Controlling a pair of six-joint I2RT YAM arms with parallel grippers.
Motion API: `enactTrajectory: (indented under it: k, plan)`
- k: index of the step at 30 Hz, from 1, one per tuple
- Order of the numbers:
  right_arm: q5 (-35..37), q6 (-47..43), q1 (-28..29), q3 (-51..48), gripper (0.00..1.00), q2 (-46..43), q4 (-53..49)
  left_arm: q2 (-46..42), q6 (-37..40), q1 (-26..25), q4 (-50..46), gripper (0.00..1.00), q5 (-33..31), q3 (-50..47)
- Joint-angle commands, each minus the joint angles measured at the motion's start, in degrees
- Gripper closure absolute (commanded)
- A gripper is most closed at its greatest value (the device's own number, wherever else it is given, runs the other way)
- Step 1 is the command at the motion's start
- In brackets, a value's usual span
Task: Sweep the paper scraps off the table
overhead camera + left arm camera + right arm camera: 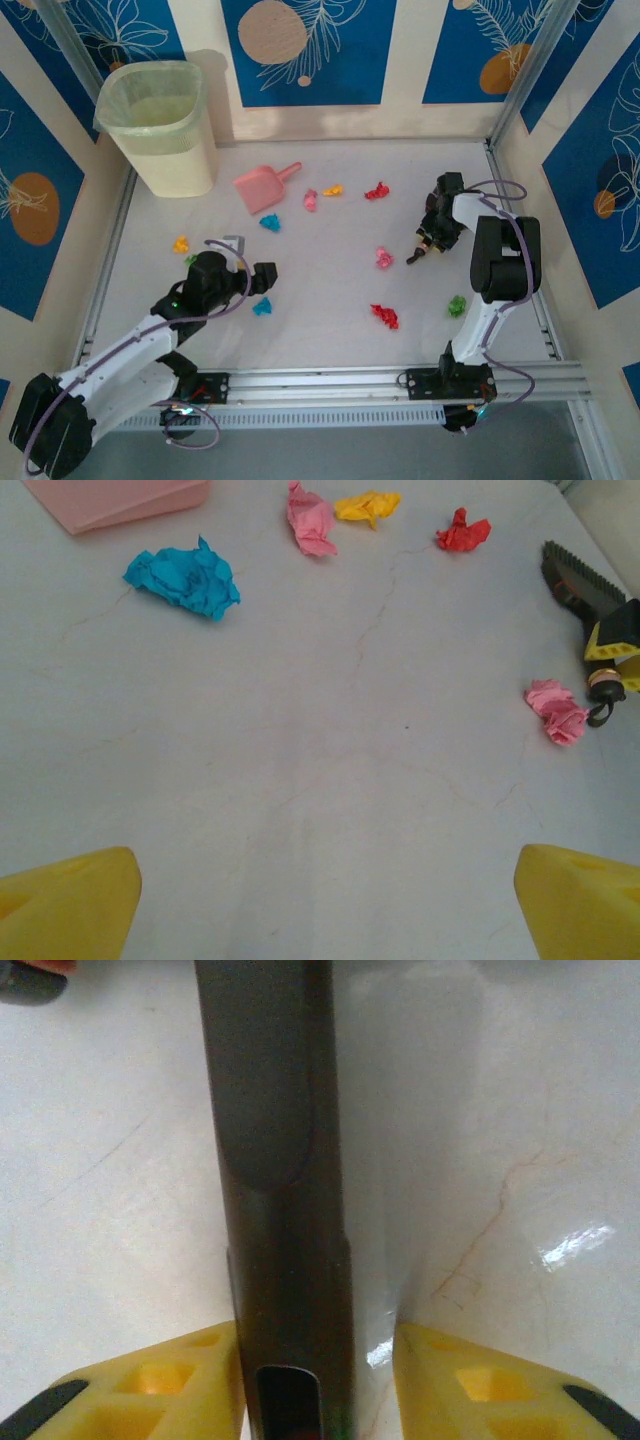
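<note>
Crumpled paper scraps lie scattered over the table [330, 290]: pink [311, 199], orange [333, 190], red [377, 190], cyan [270, 222], pink [384, 258], red [385, 316] and green [457, 305]. My right gripper [318, 1360] is low over a dark brush handle [275, 1110], jaws either side of it. The left finger sits against the handle and a narrow gap stays at the right finger. My left gripper [325, 910] hangs open over bare table, near a cyan scrap [262, 306]. The left wrist view shows the cyan wad [185, 577] and the pink wad [557, 710] beside the brush [575, 580].
A pink dustpan [265, 187] lies at the back centre, mouth toward the front. A pale bin with a liner [160, 125] stands in the back left corner. Orange [181, 243] and green [191, 260] scraps lie by the left arm. Patterned walls and aluminium rails bound the table.
</note>
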Motion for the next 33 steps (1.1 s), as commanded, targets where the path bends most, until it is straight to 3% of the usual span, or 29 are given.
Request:
enactTrajectory:
  k: [1,8,16,24,33]
  plan:
    - [0.0,-0.3,0.3,0.5,0.61,0.4,-0.7,-1.8,-1.7,-0.5,-0.1,0.05,-0.1,-0.4]
    - [-0.1,-2.0,0.2,-1.2,0.92,-4.1,0.6,-3.9,-5.4,-0.5,1.1,0.05,3.0,0.1]
    - [3.9,-6.1,7.0,-1.8,0.97,-17.4,-4.1,-3.8,-14.8,-0.5,7.5,0.05,8.6,1.8]
    - [0.9,-10.6,23.5,1.0,0.99,-27.6,-9.9,-0.3,-23.4,-0.6,12.2,0.08,11.9,7.3]
    - [-0.5,-9.4,40.2,7.3,0.98,-26.2,-13.8,11.1,-39.4,-0.6,30.4,0.18,17.8,6.2]
